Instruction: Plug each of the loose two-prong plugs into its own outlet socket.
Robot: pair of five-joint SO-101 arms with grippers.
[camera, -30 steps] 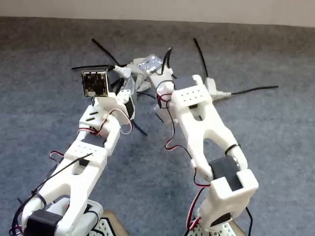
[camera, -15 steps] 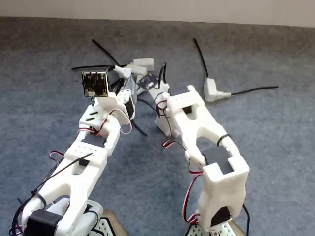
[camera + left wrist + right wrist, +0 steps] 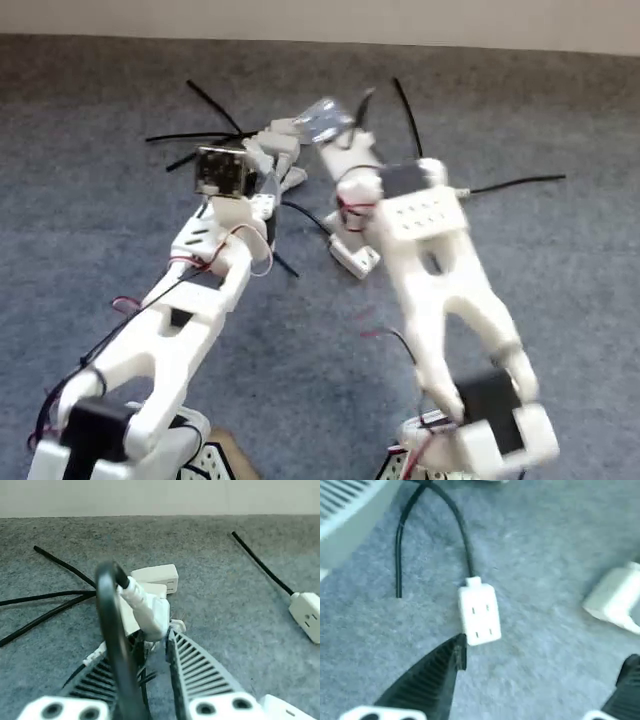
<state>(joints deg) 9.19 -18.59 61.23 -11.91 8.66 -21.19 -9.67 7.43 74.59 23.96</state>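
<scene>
Left pincer [image 3: 152,637]: fingers close together, clamped on a white two-prong plug [image 3: 150,607], which sits between the ribbed fingers [image 3: 200,672] right at their tips. The plug's black cord [image 3: 112,630] loops up and back over my wrist. Just past the plug lie two white outlet blocks [image 3: 157,575], stacked close together on the grey table [image 3: 225,580]. I can't tell whether the plug touches them. Another white outlet [image 3: 306,611] lies well apart on the same table, with a black cord running off from it. Right pincer [image 3: 545,660]: wide apart, holding nothing. One dark finger [image 3: 440,672] has its tip just beside the end of a white socket block [image 3: 479,615] lying flat on the table, slots up; contact unclear. This block's black cord [image 3: 462,535] curves away from its far end. A second white block [image 3: 615,597], blurred, lies nearby beyond the tip of my other right finger. In the high view the socket block [image 3: 355,258] lies between my two arms, near the right arm.
</scene>
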